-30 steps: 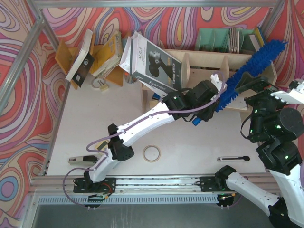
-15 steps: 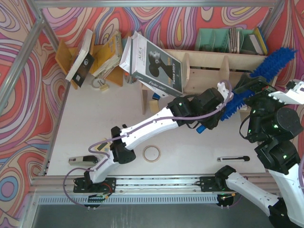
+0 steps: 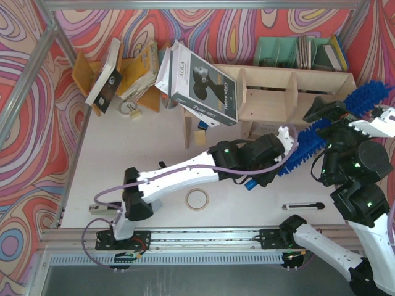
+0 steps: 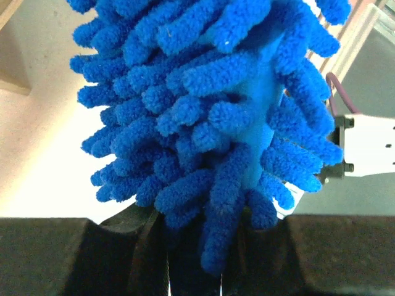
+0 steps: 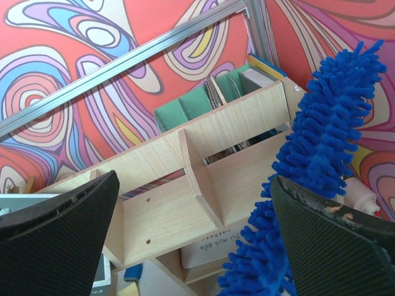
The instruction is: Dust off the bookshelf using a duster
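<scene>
The left claw (image 3: 294,148) is closed tight on the duster (image 3: 310,143), gripping it at the base of the fluff where the handle begins. In the left wrist view the dark fingers (image 4: 92,253) sit along the bottom edge and the blue fibres (image 4: 203,111) rise straight out from between them, filling most of the view. The blue handle end (image 3: 250,183) pokes out behind that claw, toward the near side of the table (image 3: 142,142).

From the grip the duster slants up and to the right. It passes in front of the right part of the bookshelf (image 3: 271,77), and its tip (image 3: 371,95) lies beyond the shelf's right end. In the right wrist view the fluff (image 5: 327,135) crosses over the shelf's right end panel (image 5: 290,98). Whether it touches the wood cannot be told.

The right claw (image 5: 192,182) is spread wide and holds nothing. It faces the shelf's compartments, with the duster just inside its right finger (image 5: 333,246).

A large book (image 3: 203,83) leans on the shelf's left end.
</scene>
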